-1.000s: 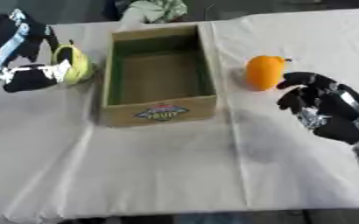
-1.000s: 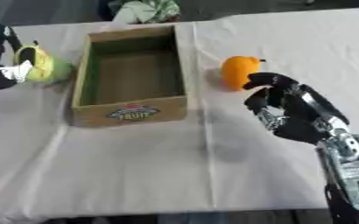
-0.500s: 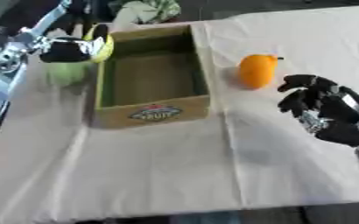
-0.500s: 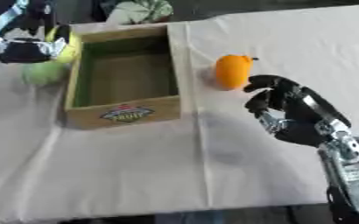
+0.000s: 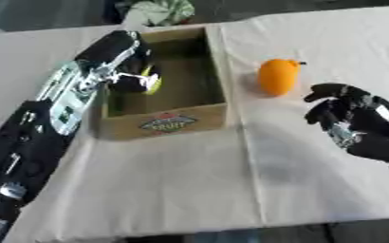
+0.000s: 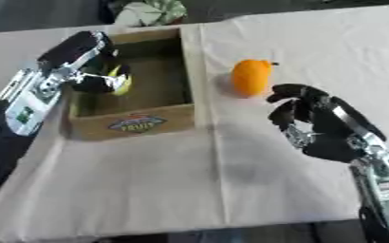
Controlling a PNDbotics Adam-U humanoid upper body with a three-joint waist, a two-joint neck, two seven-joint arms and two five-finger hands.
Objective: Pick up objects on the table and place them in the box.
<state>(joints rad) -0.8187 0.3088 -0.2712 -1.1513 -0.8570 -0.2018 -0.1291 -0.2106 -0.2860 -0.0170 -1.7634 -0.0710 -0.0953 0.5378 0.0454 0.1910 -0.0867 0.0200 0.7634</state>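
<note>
My left hand [image 5: 127, 71] is over the left side of the cardboard fruit box [image 5: 169, 124], fingers curled round a yellow-green fruit [image 5: 152, 82] that is mostly hidden by them. An orange fruit [image 5: 278, 76] lies on the white cloth to the right of the box. My right hand [image 6: 318, 124] hovers just below and right of the orange fruit, fingers half curled and holding nothing; it does not touch the fruit.
The box has a dark green inside and a fruit label on its front wall. A green and white bundle [image 5: 158, 10] lies past the table's far edge. The cloth-covered table [image 5: 189, 190] ends near the bottom.
My left arm has carried the yellow-green fruit from the cloth left of the box to above the box's inside. The right hand has hardly moved. The camera has shifted.
</note>
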